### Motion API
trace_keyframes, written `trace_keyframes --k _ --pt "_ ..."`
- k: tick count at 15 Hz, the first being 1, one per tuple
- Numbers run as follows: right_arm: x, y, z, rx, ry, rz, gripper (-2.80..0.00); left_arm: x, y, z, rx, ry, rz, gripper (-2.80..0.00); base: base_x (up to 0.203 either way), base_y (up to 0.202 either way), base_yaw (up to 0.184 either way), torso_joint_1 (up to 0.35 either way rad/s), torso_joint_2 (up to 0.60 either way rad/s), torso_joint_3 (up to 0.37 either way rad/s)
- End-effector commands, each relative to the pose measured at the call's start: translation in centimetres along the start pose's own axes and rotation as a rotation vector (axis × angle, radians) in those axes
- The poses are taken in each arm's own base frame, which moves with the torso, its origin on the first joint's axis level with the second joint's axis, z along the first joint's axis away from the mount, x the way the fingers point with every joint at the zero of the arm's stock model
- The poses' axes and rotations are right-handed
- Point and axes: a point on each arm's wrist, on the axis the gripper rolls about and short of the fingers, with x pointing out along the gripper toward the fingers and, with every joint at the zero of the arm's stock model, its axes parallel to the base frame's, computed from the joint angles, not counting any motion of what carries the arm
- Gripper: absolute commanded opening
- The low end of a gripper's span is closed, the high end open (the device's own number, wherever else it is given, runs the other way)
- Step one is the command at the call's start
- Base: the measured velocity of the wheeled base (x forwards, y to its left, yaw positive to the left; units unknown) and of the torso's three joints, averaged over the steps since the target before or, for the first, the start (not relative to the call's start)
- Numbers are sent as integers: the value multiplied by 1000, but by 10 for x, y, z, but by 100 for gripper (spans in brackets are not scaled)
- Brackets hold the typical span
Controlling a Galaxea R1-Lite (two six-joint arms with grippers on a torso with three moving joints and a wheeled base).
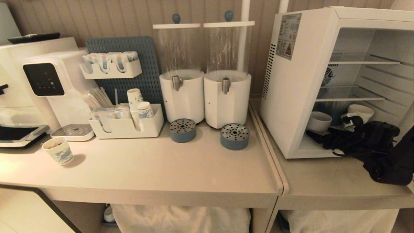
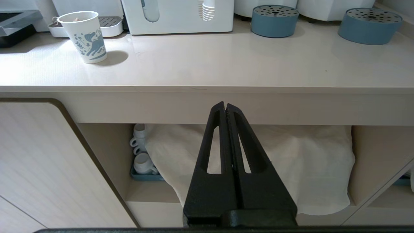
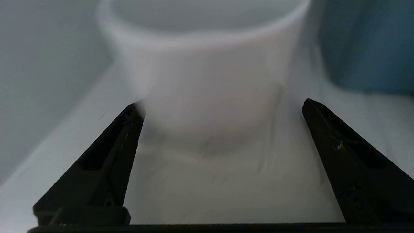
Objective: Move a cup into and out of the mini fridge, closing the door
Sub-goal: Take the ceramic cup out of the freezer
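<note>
The mini fridge (image 1: 300, 97) stands open on the right counter, and its door is out of view. On the fridge floor sits the small white cup (image 1: 318, 121), near the left wall. My right arm reaches into the bottom compartment. The right gripper (image 1: 325, 131) is open, its fingers on either side of the cup. In the right wrist view the cup (image 3: 203, 81) fills the space just ahead of the open right gripper (image 3: 223, 105), with one fingertip (image 3: 136, 111) close to its wall. My left gripper (image 2: 225, 105) is shut and empty, parked below the counter's front edge.
A second white cup (image 1: 360, 111) and a dark blue object (image 3: 365, 48) sit deeper in the fridge. Clear shelves (image 1: 349, 94) hang above my arm. Two drink dispensers (image 1: 203, 97) with blue drip trays (image 1: 234, 136), a cup organiser (image 1: 129, 124) and a printed paper cup (image 1: 58, 150) stand on the left counter.
</note>
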Motion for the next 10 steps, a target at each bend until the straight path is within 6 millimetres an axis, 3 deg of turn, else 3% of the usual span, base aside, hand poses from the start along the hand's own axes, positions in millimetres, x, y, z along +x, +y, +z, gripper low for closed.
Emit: trace_keyframes --k 1,10 --pt "8 -6 4 -4 -7 -3 0 0 0 0 0 2 -1 -280 0 0 0 0 0 0" --pt "19 -13 27 27 -14 -4 0 0 0 0 0 2 -1 -280 0 0 0 0 0 0"
